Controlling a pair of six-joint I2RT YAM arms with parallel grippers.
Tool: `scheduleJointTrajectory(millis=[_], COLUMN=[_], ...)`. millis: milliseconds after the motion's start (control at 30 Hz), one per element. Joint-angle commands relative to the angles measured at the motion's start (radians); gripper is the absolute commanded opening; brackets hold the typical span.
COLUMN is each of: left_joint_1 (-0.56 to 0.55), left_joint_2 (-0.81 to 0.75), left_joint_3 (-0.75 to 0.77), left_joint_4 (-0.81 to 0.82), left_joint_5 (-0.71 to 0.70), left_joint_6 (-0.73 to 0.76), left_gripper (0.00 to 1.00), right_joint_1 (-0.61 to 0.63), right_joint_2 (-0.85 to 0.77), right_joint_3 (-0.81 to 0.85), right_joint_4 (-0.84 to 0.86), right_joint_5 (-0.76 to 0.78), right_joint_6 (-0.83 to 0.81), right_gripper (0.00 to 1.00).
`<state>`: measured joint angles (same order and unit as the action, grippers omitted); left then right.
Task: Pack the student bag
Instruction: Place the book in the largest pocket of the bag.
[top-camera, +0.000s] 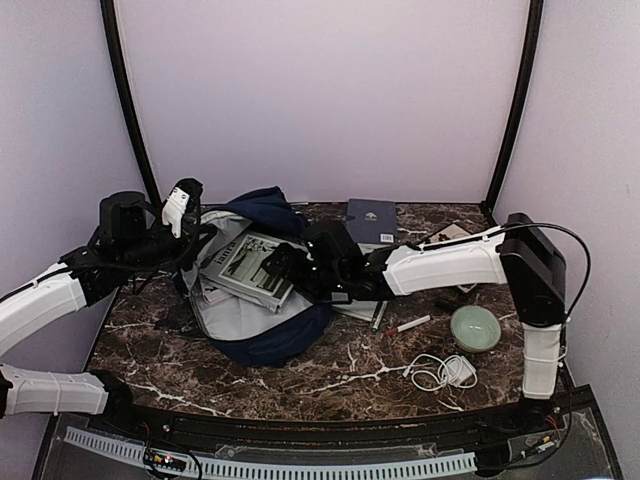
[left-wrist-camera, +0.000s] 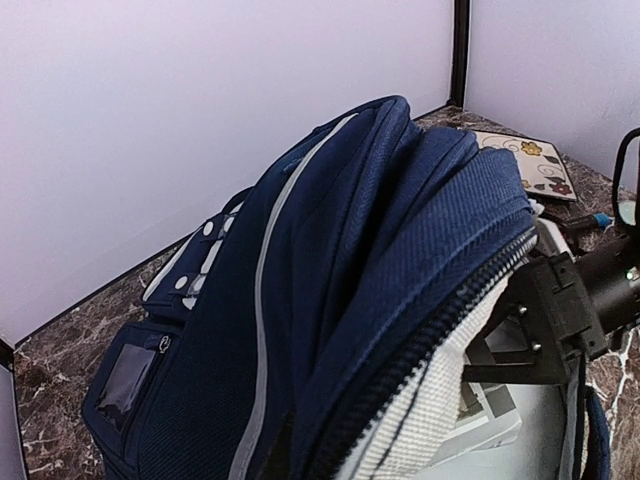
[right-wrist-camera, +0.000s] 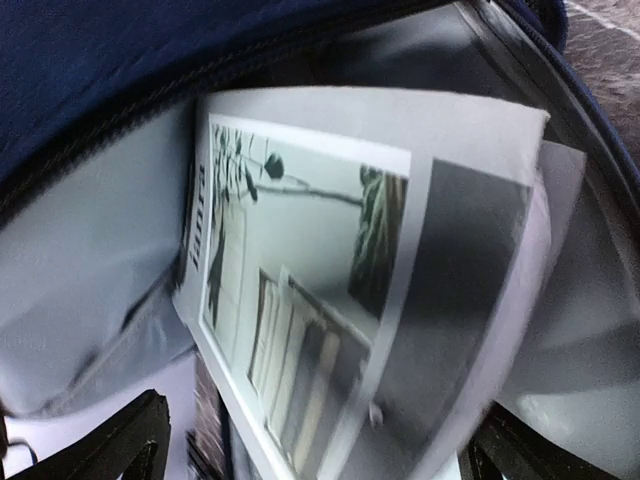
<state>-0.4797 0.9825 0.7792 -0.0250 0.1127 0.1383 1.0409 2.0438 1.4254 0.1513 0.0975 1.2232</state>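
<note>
The student bag (top-camera: 270, 340) lies open on the marble surface (top-camera: 330, 385), its mouth around the right jaws, which stand spread wide with nothing between them. The book (right-wrist-camera: 330, 290) sits just ahead of them on the grey lining, skewed over another book. The left jaws, pressed together, seem to pinch the bag's upper rim (left-wrist-camera: 430, 330) and prop it up. If that pinch slips, the flap would drop onto the right arm (top-camera: 440, 265). Backing out, the spread jaws might catch the zipper or drag the loosely seated book out with them.
</note>
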Motion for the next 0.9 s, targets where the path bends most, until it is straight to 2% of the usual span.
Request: scheduleJointTrajectory(millis=[0, 233, 433, 533, 667, 733, 800, 867], left_joint_1=[-0.003, -0.003, -0.003, -0.003, -0.003, -0.003, -0.002, -0.002], left_joint_2=[-0.019, -0.016, -0.014, -0.012, -0.003, 0.001, 0.004, 0.008], left_joint_3=[0.051, 0.051, 0.05, 0.051, 0.053, 0.054, 0.052, 0.052], left_joint_4=[0.116, 0.113, 0.11, 0.109, 0.104, 0.103, 0.104, 0.105], left_joint_5=[0.042, 0.045, 0.055, 0.067, 0.078, 0.087, 0.094, 0.096], left_joint_6=[-0.008, -0.008, -0.01, -0.012, -0.012, -0.015, -0.017, -0.017], left_gripper=[0.0, 0.0, 0.0, 0.0, 0.0, 0.0, 0.0, 0.0], right_joint_1=[0.01, 0.012, -0.003, -0.008, -0.007, 0.008, 0.042, 0.072], right_joint_2=[-0.133, -0.205, -0.183, -0.201, -0.22, -0.206, -0.201, -0.195], right_joint_3=[-0.024, 0.022, 0.162, 0.16, 0.047, 0.057, 0.077, 0.092], right_joint_4=[-0.269, -0.558, -0.782, -0.711, -0.389, -0.379, -0.398, -0.373], right_joint_5=[-0.045, -0.021, 0.053, -0.005, -0.299, -0.27, -0.134, -0.107], right_joint_6=[-0.186, -0.345, -0.487, -0.533, -0.528, -0.509, -0.521, -0.532], right_gripper=[1.0, 1.0, 0.99, 0.92, 0.9, 0.88, 0.87, 0.87])
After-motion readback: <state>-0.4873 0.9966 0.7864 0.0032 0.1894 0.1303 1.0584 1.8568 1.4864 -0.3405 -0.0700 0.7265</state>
